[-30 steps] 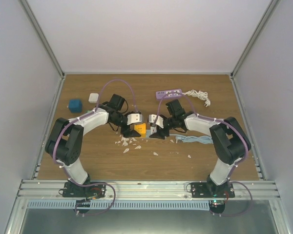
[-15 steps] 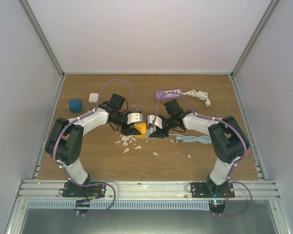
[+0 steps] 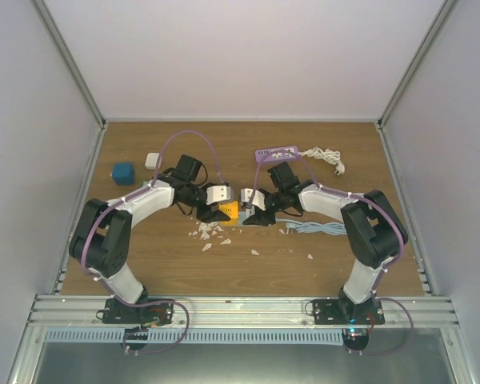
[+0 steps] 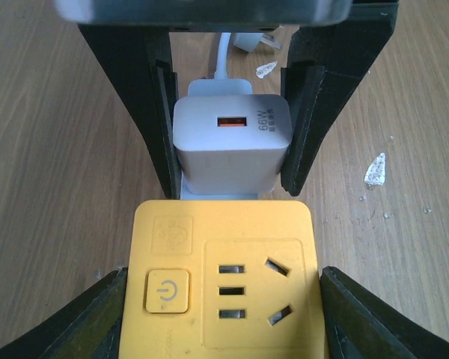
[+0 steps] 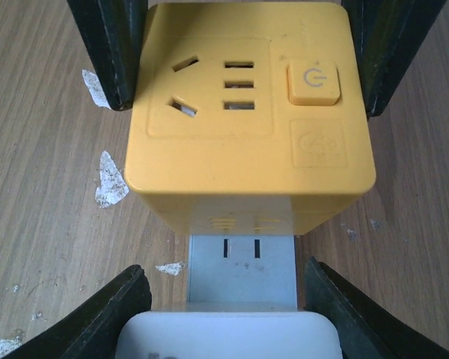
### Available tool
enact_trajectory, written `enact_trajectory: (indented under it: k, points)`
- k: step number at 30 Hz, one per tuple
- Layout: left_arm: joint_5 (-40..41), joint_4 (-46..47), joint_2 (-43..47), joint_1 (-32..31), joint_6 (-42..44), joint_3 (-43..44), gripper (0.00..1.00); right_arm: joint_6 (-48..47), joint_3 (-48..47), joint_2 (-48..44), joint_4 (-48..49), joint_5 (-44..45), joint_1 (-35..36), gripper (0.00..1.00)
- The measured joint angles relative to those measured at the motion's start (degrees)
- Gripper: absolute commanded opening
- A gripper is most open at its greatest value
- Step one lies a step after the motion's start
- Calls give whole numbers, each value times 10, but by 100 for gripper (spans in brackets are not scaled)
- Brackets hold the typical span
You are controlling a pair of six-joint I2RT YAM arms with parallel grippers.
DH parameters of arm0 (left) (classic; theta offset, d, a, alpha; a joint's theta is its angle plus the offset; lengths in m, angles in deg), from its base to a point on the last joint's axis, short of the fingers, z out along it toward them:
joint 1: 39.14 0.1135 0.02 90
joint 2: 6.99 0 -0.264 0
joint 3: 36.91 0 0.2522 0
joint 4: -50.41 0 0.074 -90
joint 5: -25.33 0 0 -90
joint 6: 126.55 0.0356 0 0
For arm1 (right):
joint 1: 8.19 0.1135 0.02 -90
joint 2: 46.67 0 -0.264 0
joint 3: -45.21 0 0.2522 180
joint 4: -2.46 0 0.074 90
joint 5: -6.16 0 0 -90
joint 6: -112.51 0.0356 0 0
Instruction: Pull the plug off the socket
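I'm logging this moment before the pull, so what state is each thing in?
Plug: on the pale blue power strip, not pulled off.
Socket: over the pale blue power strip, top holes empty.
Left pincer: shut on socket.
Right pincer: shut on plug.

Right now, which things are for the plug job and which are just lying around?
For the job: yellow socket, white charger plug, left pincer, right pincer.
Just lying about: blue cube, small white box, purple power strip, white cable, pale blue cable, white scraps.
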Motion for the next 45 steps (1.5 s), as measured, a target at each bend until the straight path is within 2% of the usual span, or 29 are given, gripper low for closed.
enact_trajectory:
  k: [12, 27, 37, 41, 45]
  points:
    - [18, 28, 36, 1, 2, -35, 32, 7, -11, 9, 4, 0, 6, 29]
    - [-34, 6, 13, 31, -52, -5, 30, 12, -14, 10, 17, 3, 9, 29]
    - [-12, 2, 21, 25, 31, -8, 30, 16, -18, 16, 24, 9, 10, 28]
    - [8, 16, 52, 14, 66, -29, 29, 17, -18, 19, 28, 13, 11, 28]
    - [-4, 23, 89, 4, 82, -37, 29, 24, -20, 27, 35, 23, 13, 28]
